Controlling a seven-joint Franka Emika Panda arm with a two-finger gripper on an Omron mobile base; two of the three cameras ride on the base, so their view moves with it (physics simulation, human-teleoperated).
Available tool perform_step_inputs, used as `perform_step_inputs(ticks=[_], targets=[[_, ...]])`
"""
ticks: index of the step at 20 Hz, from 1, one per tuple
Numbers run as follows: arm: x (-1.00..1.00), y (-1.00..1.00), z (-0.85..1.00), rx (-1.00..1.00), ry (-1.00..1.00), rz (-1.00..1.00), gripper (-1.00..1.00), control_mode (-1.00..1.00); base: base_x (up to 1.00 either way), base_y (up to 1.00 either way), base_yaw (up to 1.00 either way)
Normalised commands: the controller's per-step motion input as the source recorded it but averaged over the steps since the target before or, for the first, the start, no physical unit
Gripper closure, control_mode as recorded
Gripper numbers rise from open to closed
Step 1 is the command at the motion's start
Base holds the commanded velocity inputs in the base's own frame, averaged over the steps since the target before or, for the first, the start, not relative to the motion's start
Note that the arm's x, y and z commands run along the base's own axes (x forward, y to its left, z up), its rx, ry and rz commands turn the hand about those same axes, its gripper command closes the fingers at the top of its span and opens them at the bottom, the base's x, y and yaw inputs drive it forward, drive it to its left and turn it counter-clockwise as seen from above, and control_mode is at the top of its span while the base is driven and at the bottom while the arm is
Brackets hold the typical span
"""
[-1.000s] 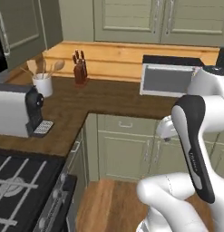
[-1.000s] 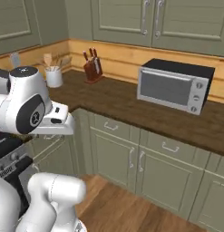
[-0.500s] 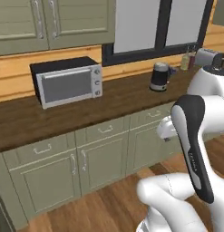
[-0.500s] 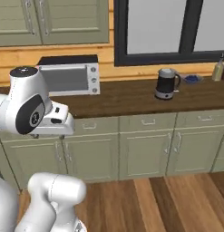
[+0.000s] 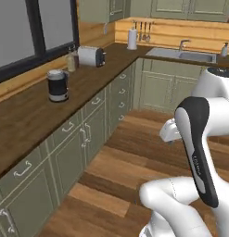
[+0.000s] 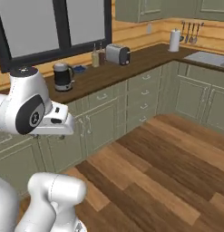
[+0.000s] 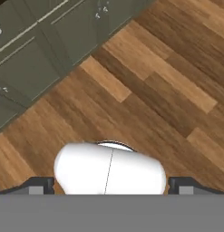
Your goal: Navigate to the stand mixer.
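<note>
- Along the dark wood counter (image 5: pixel 28 115) stand a few kitchen things, and green cupboards (image 6: pixel 127 106) sit under it.
- A black kettle (image 5: pixel 57 85) stands on the counter, below the big dark window (image 6: pixel 54 27).
- Farther along the counter from the kettle there is a bottle (image 5: pixel 71 60), and just past it a silver toaster (image 5: pixel 91 56).
- Past the toaster the counter turns a corner, and a white paper towel roll (image 5: pixel 132 38) stands up there.
- A sink (image 5: pixel 183 54) with a tap is set into the counter past the paper towel roll, and a soap bottle (image 5: pixel 224 49) stands at its far end.
- Some tools (image 6: pixel 191 31) hang on the wood wall just beside the paper towel roll.
- A brown wood floor (image 6: pixel 168 172) lies in front of the cupboards.
- The stand mixer cannot be seen anywhere on this part of the counter.
- The white arm is folded up close to the robot, away from the counter.
- The hand view looks down at the floor and the cupboard doors.
- The gripper (image 7: pixel 111 186) has dark tips at the bottom corners of that view, far apart, with nothing between them, but they are cut off, so I cannot tell for sure how wide it is.
</note>
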Motion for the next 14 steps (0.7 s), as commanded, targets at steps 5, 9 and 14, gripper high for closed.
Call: perform_step_inputs(ticks=[5, 9, 14], targets=[[0.00, 0.00, 0.00, 0.00, 0.00, 0.00, -1.00, 1.00, -0.01, 0.00, -0.99], [0.00, 0.00, 0.00, 0.00, 0.00, 0.00, -1.00, 1.00, 0.00, 0.00, -0.92], [0.00, 0.00, 0.00, 0.00, 0.00, 0.00, -1.00, 1.00, 0.00, 0.00, -0.89]])
